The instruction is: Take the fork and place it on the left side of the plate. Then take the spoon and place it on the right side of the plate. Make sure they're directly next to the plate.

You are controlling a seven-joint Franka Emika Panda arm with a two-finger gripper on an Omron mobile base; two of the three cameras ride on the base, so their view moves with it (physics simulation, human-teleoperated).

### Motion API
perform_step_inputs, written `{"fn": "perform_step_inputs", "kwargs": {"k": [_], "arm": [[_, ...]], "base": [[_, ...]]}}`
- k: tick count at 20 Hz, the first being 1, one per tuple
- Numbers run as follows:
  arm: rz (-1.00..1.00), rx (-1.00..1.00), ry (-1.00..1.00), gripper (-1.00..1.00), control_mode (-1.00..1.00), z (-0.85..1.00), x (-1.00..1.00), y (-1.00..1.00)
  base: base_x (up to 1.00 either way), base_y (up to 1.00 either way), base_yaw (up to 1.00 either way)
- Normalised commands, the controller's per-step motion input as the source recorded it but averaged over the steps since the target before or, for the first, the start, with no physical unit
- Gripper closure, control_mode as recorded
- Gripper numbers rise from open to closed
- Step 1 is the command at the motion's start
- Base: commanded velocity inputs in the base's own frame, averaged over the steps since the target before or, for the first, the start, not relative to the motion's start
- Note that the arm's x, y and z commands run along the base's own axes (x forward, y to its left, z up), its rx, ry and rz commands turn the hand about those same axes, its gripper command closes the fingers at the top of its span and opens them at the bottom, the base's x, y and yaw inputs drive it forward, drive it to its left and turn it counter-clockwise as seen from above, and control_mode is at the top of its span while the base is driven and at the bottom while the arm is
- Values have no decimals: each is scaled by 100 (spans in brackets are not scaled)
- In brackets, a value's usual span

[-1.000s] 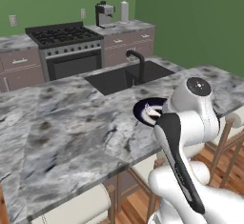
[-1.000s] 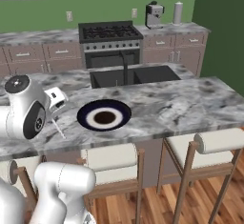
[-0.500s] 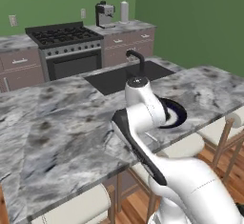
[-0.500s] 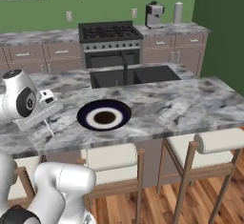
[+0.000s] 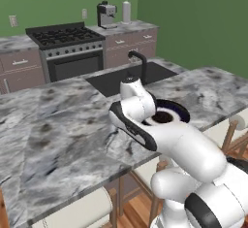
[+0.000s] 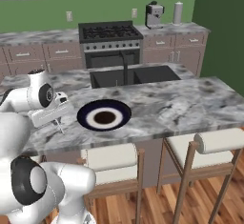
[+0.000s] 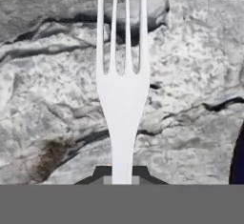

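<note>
Silvery fork is pinched in the fingers above the worktop, plate probably at three o'clock; next, lower it directly beside the rim.

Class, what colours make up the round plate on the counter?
The plate has a dark navy rim, white ring and brown centre, clearest in the right base view.

No text, label, brand, number or sign can be read anywhere in these views. The appliances at the back wall carry no legible markings at this size
</note>
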Motion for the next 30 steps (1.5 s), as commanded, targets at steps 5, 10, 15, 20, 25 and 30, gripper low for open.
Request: {"fn": "perform_step_inputs", "kwargs": {"k": [5,10,15,20,25,30], "arm": [[-10,0,5,100,-100,-44,52,0],[-11,0,0,100,-100,-21,51,2],[-11,0,-1,100,-100,-23,24,13],[-8,0,-10,100,-100,-23,0,9],[-8,0,-7,100,-100,-31,0,1],[-6,0,-8,100,-100,-39,0,0]], "base": [[0,0,0],[0,0,0],[0,0,0],[0,0,0],[0,0,0],[0,0,0]]}}
